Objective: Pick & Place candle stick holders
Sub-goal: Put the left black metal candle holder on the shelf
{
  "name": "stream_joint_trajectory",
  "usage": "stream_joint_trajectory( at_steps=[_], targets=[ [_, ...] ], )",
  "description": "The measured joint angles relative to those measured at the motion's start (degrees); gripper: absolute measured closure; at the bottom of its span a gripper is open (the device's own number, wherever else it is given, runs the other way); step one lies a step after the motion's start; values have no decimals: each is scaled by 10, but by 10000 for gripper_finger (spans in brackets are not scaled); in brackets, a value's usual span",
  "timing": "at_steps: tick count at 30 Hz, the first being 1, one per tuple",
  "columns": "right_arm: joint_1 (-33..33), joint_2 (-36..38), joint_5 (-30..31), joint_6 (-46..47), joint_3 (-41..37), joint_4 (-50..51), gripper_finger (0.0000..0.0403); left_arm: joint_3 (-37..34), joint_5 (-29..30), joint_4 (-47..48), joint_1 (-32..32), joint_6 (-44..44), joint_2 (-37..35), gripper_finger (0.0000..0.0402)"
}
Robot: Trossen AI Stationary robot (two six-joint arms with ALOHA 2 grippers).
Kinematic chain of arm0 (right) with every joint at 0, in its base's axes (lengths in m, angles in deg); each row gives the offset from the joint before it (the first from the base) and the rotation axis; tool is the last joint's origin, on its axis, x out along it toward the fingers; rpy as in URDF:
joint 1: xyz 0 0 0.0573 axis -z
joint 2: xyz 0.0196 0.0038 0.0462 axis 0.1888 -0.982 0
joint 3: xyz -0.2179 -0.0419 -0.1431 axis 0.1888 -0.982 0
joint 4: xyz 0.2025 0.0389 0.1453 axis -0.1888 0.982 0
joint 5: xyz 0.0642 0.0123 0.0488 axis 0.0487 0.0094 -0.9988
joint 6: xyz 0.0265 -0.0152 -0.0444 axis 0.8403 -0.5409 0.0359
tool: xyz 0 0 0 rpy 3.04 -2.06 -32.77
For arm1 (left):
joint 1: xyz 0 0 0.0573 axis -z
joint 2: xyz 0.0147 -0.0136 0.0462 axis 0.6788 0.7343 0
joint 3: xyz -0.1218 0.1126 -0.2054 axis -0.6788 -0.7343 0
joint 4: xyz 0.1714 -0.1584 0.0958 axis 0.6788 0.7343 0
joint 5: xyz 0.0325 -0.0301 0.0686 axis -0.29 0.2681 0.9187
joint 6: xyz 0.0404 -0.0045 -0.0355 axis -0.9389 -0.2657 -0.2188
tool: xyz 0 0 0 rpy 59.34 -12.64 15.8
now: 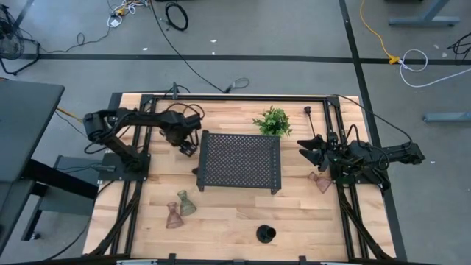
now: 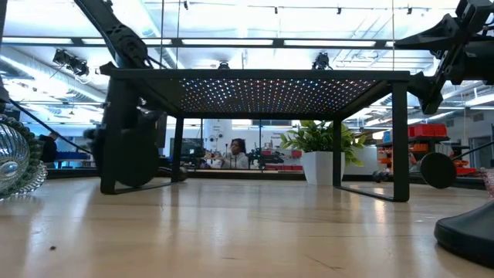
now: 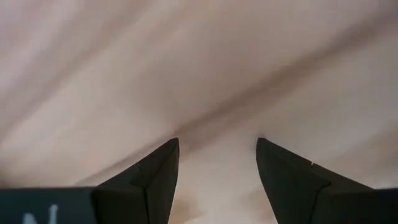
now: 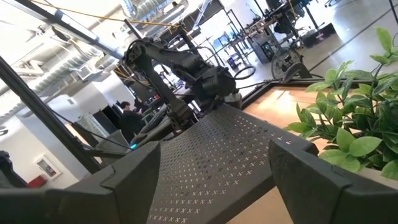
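Left gripper fingers apart, empty, low over bare wood at the tray's left edge. Right gripper wide open, waiting right of tray. Nearest target: black holder at the tray's left edge; square up overhead before descending.

Left hand pointed straight down, fingers parted, nothing between. Right hand level, fingers spread wide, empty.
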Motion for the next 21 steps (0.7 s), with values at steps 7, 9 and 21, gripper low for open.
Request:
stream_joint_trajectory(
  at_steps=[7,9,21],
  targets=[
    [0,0,4,0,0,0,106,38,0,-15,-47,-54,1,186],
    [0,0,3,0,0,0,106,44,-10,-52,-64,-54,1,186],
    [0,0,3,0,0,0,106,44,-131,-93,-134,-119,0,186]
  ],
)
